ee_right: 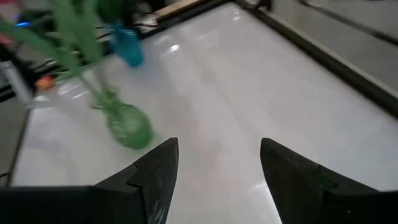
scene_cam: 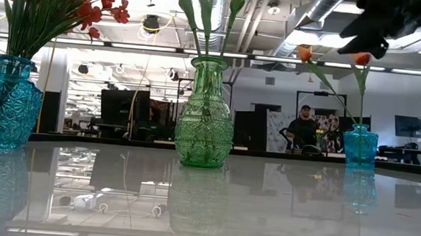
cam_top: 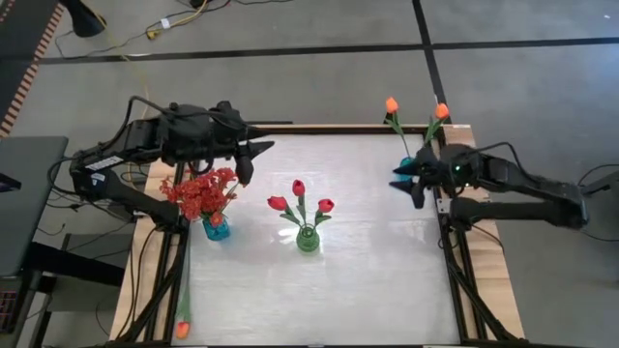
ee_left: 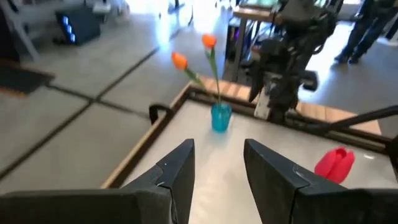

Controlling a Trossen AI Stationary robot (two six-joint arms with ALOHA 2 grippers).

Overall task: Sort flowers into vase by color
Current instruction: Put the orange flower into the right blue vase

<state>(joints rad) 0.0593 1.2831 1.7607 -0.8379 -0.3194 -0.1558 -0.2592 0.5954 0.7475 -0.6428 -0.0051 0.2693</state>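
Flowers stand sorted by color: red sprays (cam_top: 200, 191) in the left vase (cam_top: 216, 229), red tulips (cam_top: 299, 201) in the green vase (cam_top: 308, 239), orange tulips (cam_top: 416, 116) far right. One orange tulip (cam_top: 182, 327) lies on the table's (cam_top: 377, 261) near-left edge. Both grippers, left (cam_top: 250, 159) and right (cam_top: 406, 179), hover with jaws open, empty.

vases: 3 (cam_top: 308, 239) | red tulips: 3 (cam_top: 298, 188); orange tulips: 3 (cam_top: 392, 104); red spray: 1 (cam_top: 201, 191)
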